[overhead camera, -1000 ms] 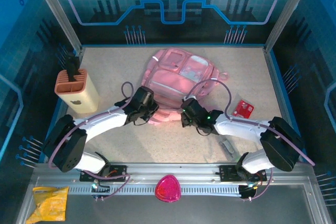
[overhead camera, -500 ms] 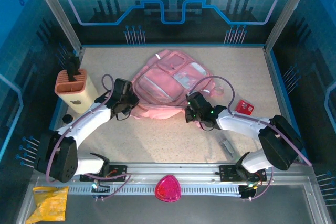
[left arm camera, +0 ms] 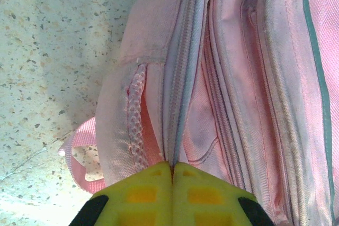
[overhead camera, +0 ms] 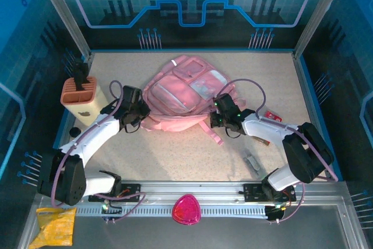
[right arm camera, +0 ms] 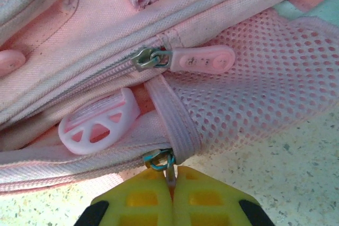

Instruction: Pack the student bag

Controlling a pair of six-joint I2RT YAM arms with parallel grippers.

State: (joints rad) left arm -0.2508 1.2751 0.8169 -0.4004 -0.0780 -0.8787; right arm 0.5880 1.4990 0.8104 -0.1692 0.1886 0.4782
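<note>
I am at the opening step: the student bag (overhead camera: 183,93) has to be unzipped before anything goes in. It lies flat in the middle of the table (overhead camera: 175,155), between my two arms, with my left gripper (overhead camera: 141,115) at its left edge and my right gripper (overhead camera: 217,116) at its right edge.

My right gripper (right arm camera: 172,186) is pinched tight on the small zip pull (right arm camera: 160,159) just below the mesh side pocket; the slider sits right at my fingertips. My left gripper (left arm camera: 172,181) is also closed, with the bag's zipper seam running straight into it. I think I have a fold of fabric there, but the pinch itself is hidden under my fingers.

The next move calls for opening both grippers and letting go, as the slider has already been drawn along its track to the right end.
</note>
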